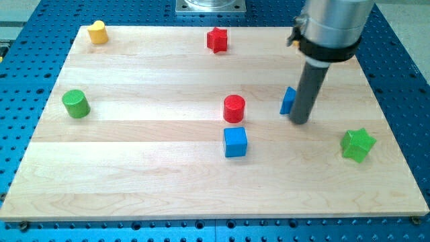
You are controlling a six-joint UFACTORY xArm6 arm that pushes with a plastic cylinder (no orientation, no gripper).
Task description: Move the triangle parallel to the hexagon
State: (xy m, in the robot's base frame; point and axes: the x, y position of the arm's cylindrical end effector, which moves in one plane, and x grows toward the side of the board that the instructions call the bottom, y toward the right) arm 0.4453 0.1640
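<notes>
My tip point(299, 122) rests on the wooden board point(134, 168) right of centre. A blue block point(287, 101), probably the triangle, stands just left of and behind the rod and is partly hidden by it; the tip looks to be touching its right side. A red cylinder point(234, 108) stands in the middle of the board. I cannot make out a hexagon for certain among the blocks.
A blue cube point(235, 142) lies just below the red cylinder. A red star point(217, 39) is at the top centre, a yellow block point(98, 32) at the top left, a green cylinder point(76, 103) at the left, a green star point(357, 144) at the right.
</notes>
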